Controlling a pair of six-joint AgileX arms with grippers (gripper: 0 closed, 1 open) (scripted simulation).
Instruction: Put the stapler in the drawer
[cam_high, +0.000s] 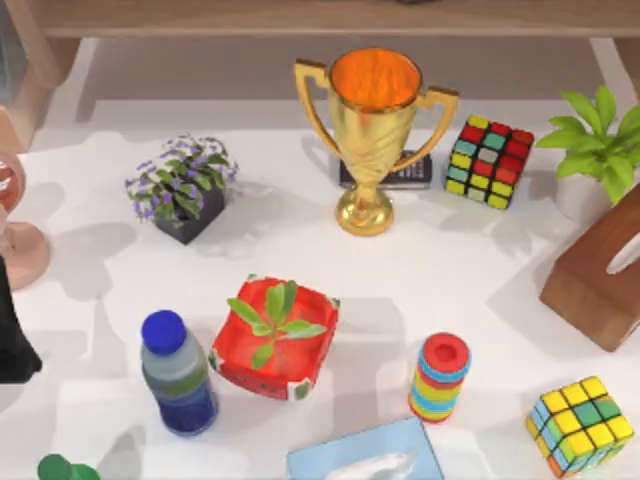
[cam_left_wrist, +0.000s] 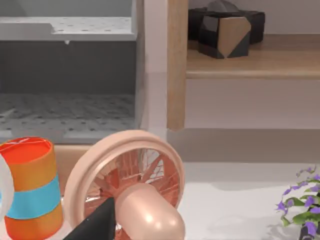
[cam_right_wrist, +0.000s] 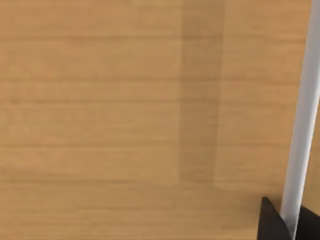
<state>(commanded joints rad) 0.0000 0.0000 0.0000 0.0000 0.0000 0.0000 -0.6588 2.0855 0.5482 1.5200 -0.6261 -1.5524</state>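
White tabletop (cam_high: 480, 270), crowded. Near edge: blue-capped bottle (cam_high: 178, 375), red square planter (cam_high: 275, 340), striped ring stack (cam_high: 439, 377). Farther back: gold trophy (cam_high: 372, 130). Left end effector (cam_left_wrist: 100, 222) at tabletop's left, beside pink fan (cam_left_wrist: 132, 185), grey open compartment (cam_left_wrist: 65, 110) beyond; grip cannot tell. Right end effector (cam_right_wrist: 272, 220) faces wood panel (cam_right_wrist: 125, 100); grip cannot tell.

Around the red planter (cam_high: 274, 341) the worktop (cam_high: 470, 260) is crowded: a blue-capped bottle (cam_high: 177, 373) just beside it, a ring stack (cam_high: 439, 377) near, open white surface between it and the trophy (cam_high: 371, 130).
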